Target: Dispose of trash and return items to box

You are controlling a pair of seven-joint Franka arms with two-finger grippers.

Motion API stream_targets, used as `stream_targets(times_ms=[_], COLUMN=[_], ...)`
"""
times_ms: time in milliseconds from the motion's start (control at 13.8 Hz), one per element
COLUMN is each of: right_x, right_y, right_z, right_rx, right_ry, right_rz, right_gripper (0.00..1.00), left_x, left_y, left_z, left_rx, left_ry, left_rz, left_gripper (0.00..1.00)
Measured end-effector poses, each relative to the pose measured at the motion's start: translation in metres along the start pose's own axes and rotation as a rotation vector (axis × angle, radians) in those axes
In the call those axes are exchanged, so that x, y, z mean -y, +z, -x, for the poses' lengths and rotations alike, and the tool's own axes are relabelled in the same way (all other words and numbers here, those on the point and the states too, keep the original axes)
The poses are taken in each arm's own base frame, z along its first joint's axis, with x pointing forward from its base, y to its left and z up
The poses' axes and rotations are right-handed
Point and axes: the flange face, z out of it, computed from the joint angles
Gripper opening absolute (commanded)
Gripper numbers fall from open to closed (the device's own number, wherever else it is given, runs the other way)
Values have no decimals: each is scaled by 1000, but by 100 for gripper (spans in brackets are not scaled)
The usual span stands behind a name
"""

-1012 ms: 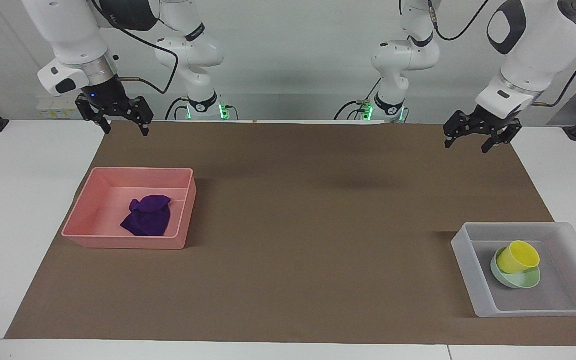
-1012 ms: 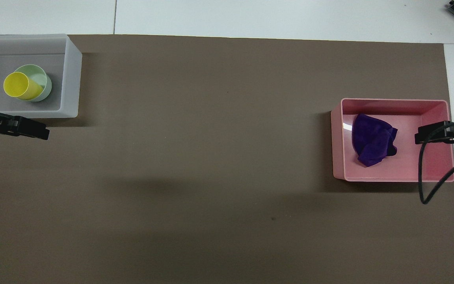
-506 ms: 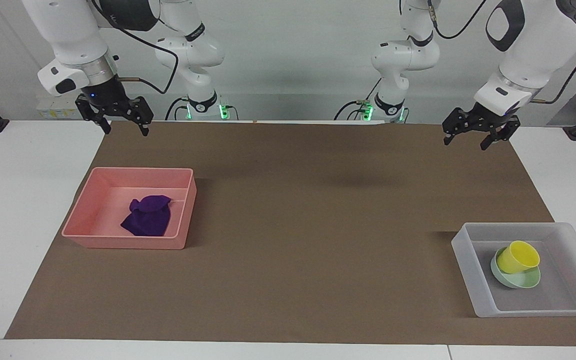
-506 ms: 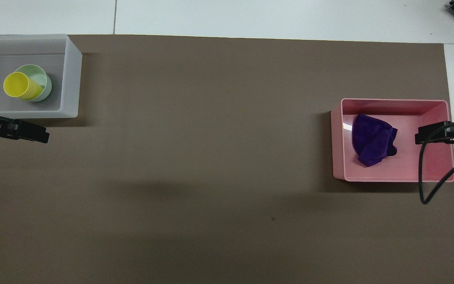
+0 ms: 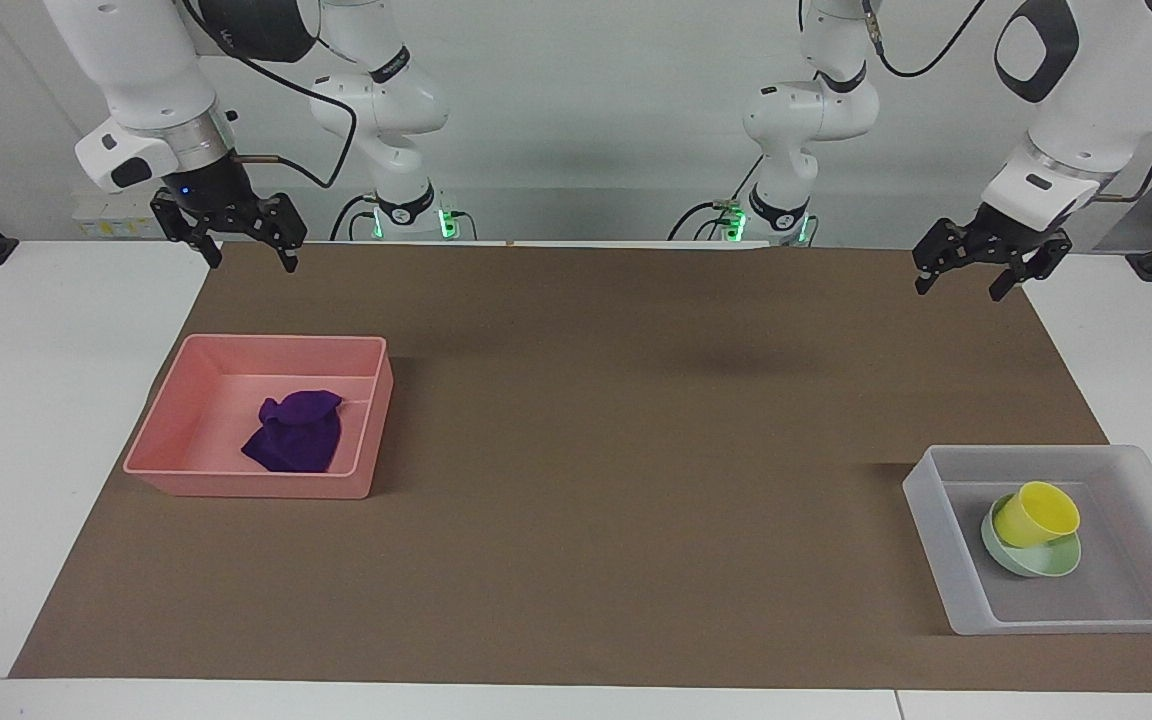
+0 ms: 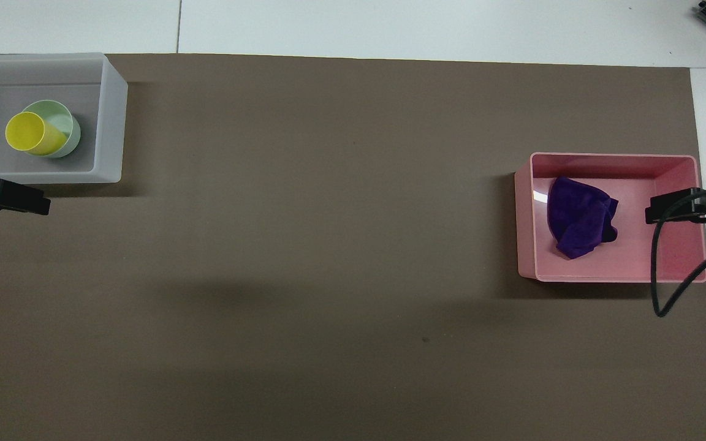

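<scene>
From overhead, my left gripper point(image 6: 22, 201) shows only as a dark tip; the rest is cut off by the frame's edge. My right gripper point(image 6: 665, 209) is likewise clipped there, and it covers part of the pink tray point(image 6: 610, 277) floor below it. The translucent box point(image 5: 936, 520) under my left side runs off the overhead view's edge. The yellow cup point(image 5: 1036, 514) hides part of the mint-green bowl point(image 5: 1046, 564).
</scene>
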Motion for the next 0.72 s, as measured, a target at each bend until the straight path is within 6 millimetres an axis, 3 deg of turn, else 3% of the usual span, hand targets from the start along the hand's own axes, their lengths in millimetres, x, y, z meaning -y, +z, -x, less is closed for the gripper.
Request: stream_targets(times_ms=[723], right_x=[0], right_y=[0], right_z=[0], right_rx=[0], right_ry=[1], right_rz=[0], right_gripper=[100], left_x=[-19], left_y=[-29], left_z=[7], left_rx=[13], left_ry=[32], left_rz=[4], left_gripper=[100])
